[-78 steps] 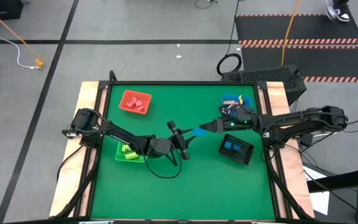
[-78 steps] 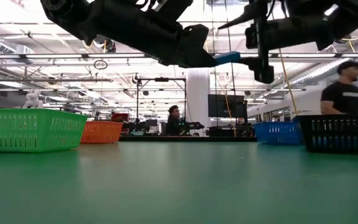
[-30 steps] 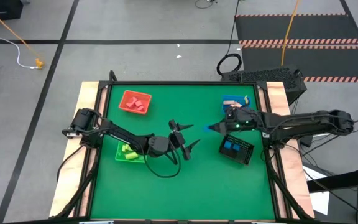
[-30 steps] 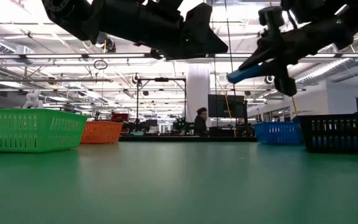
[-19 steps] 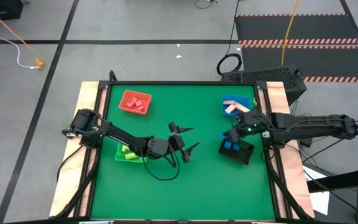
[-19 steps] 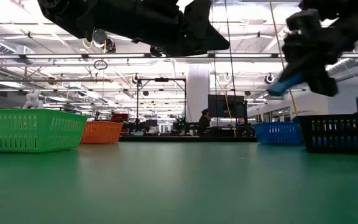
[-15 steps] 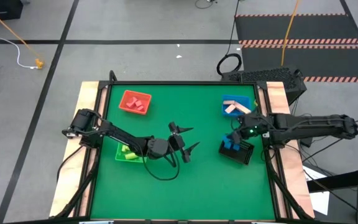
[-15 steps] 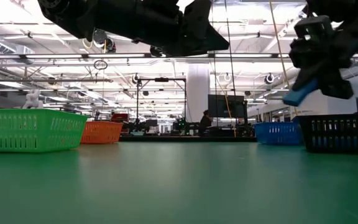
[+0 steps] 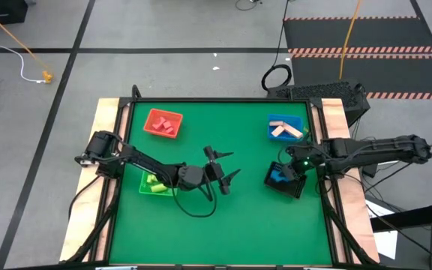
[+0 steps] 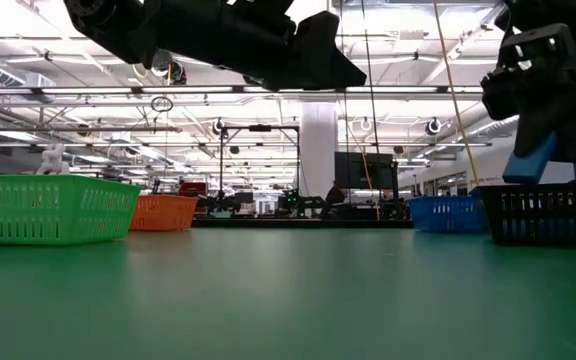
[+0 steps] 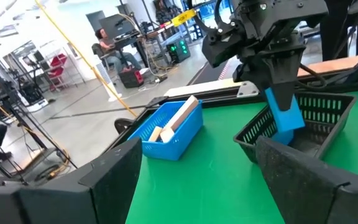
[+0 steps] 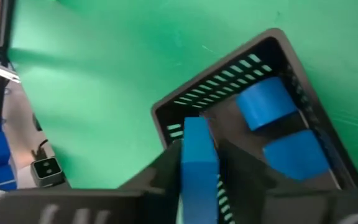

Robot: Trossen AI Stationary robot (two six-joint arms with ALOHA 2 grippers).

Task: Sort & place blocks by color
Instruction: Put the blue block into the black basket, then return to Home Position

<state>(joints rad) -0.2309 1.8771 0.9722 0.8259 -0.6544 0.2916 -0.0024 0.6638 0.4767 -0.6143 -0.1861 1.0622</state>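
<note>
My right gripper hangs over the black mesh basket at the table's right, shut on a blue block. Two more blue blocks lie on the basket's floor. My left gripper stands open over the middle of the table with nothing between its fingers. The red tray at the far left holds red blocks. In the green tray at the near left lie yellow-green blocks. Tan blocks lie in the blue tray at the far right. My right gripper pinches the blue block's upper end between its two fingers, which come from above and point down. The block hangs below the fingers, a little tilted. Its lower end is about level with the basket's rim, over the basket's inside.
Wooden boards run along the green mat's left and right sides. A loop of black cable hangs from my left arm above the mat. The room beyond the table holds desks and people.
My right gripper has carried the blue block from the middle of the table toward the right and near edges, has tipped its fingers downward, and has sunk over the black basket. The block now hangs upright at the basket's rim instead of pointing sideways.
</note>
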